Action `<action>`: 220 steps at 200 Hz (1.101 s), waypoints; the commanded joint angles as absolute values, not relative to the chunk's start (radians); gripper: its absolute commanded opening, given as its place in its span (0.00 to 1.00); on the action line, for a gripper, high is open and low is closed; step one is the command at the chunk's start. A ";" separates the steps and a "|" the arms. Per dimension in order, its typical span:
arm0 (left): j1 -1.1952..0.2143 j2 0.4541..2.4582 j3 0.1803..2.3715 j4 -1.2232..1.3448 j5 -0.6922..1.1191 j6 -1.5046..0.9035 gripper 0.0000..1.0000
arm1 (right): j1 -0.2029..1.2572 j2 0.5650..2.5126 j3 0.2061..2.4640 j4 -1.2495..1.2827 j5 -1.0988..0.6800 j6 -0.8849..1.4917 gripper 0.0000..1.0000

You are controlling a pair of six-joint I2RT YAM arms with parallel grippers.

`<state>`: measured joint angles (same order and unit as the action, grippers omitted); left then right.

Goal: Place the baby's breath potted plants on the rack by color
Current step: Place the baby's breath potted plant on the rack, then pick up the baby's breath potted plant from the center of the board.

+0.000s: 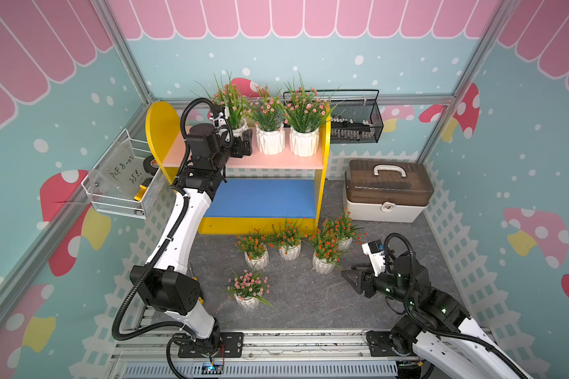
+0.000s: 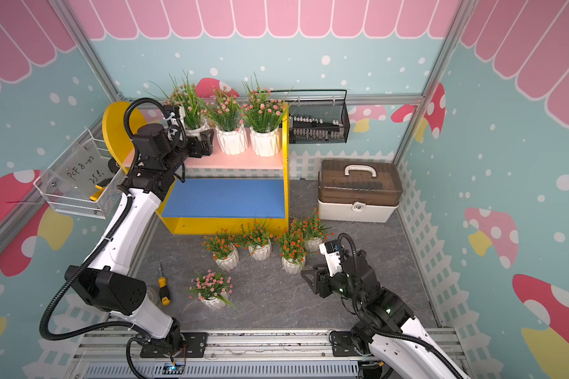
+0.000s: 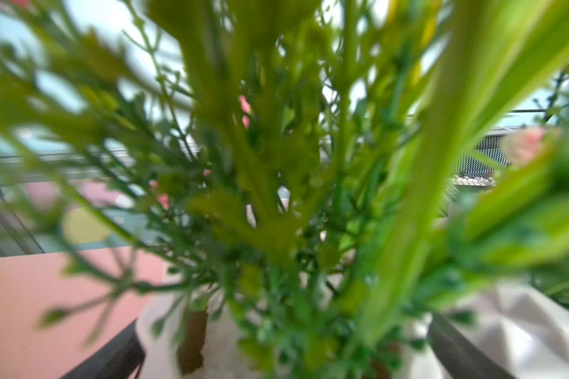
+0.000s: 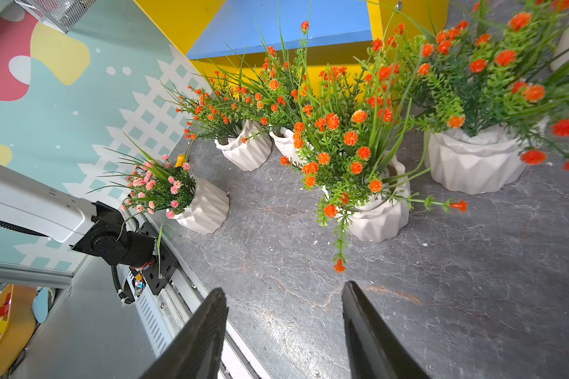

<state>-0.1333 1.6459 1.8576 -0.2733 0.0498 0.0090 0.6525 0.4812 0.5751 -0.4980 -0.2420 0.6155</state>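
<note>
A grey marbled bench [image 1: 303, 295] lies between teal walls printed with pink awnings and mushrooms. The rack [image 1: 325, 154] stands at its far side. Three pink plants [image 1: 270, 137] line its pink board [image 1: 276, 162]. A fourth stands near, left of centre. Four orange plants [image 1: 289, 244] cluster just before the rack. The left hand [image 1: 239, 135] is spread around the leftmost pot and hides most of it; touch cannot be told, as its wrist view is blurred leaves. The right hand [image 4: 284, 288] hovers spread and empty near the orange plants. A screwdriver [image 2: 164, 290] shows in a top view.
</note>
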 commanded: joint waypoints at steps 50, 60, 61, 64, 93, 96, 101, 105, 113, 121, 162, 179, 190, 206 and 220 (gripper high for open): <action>-0.130 1.556 1.886 -0.389 0.039 0.033 0.99 | 0.646 0.471 0.563 -0.496 -0.228 0.621 0.57; -0.130 1.528 1.850 -0.390 0.027 0.023 0.99 | 0.646 0.475 0.568 -0.497 -0.224 0.621 0.57; -0.130 1.524 1.848 -0.390 0.027 0.022 0.99 | 0.646 0.477 0.568 -0.497 -0.224 0.621 0.57; -0.130 1.516 1.837 -0.390 0.026 0.018 0.99 | 0.646 0.477 0.570 -0.497 -0.225 0.621 0.57; -0.130 1.411 1.719 -0.373 0.034 -0.015 0.99 | 0.646 0.499 0.587 -0.497 -0.233 0.616 0.57; -0.130 1.401 1.708 -0.372 0.034 -0.019 0.99 | 0.646 0.502 0.587 -0.497 -0.233 0.614 0.57; -0.130 1.382 1.689 -0.372 0.032 -0.025 0.99 | 0.646 0.508 0.590 -0.498 -0.232 0.612 0.57; -0.130 1.367 1.674 -0.370 0.033 -0.029 0.99 | 0.646 0.514 0.592 -0.500 -0.230 0.609 0.57; -0.131 1.337 1.641 -0.367 0.033 -0.037 0.99 | 0.647 0.528 0.594 -0.502 -0.224 0.606 0.57; -0.131 1.309 1.611 -0.368 0.031 -0.047 0.99 | 0.646 0.544 0.596 -0.498 -0.225 0.602 0.57; -0.152 1.144 1.428 -0.360 0.038 -0.092 0.99 | 0.649 0.643 0.598 -0.406 -0.279 0.627 0.55; -0.187 1.070 1.334 -0.352 0.025 -0.096 0.99 | 0.660 0.691 0.598 -0.358 -0.302 0.642 0.54; -0.214 1.023 1.270 -0.344 0.016 -0.104 0.99 | 0.679 0.722 0.605 -0.334 -0.304 0.647 0.53; -0.262 0.959 1.184 -0.340 0.004 -0.123 0.99 | 0.726 0.764 0.619 -0.308 -0.275 0.647 0.53; -0.309 0.906 1.114 -0.337 -0.015 -0.140 0.99 | 0.774 0.809 0.639 -0.292 -0.241 0.644 0.53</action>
